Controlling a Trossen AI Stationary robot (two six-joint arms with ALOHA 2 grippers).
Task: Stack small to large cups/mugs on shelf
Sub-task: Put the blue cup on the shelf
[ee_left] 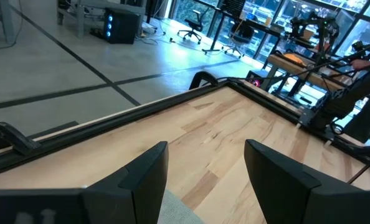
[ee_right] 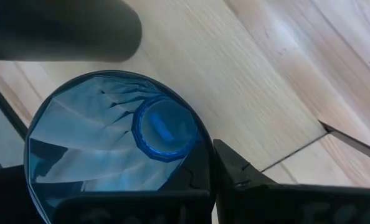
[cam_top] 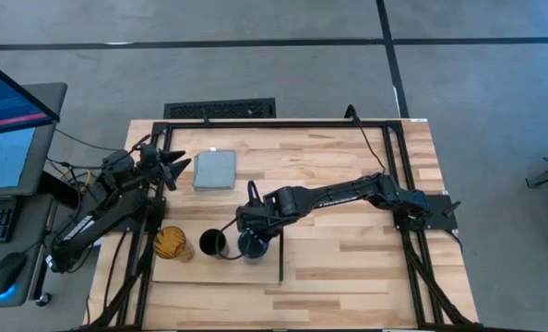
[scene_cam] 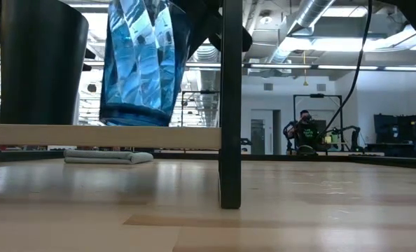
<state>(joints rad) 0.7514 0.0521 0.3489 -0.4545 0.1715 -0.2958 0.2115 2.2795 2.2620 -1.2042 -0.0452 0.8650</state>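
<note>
Blue cup (cam_top: 253, 245) held by right hand (cam_top: 251, 242) at rim, just above shelf (cam_top: 219, 267), beside black cup (cam_top: 213, 243). Thin, light, slippery; squeeze softly. Left hand (ee_left: 203, 171) open, waits near pad (cam_top: 214, 171).

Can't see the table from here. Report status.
Right gripper shut on blue cup, tilted just above shelf. Left gripper open, idle by grey pad. Black cup close beside.

Wooden table (cam_top: 348, 267) with pale shelf (cam_top: 219, 267), grey-blue pad (cam_top: 215, 171)
</note>
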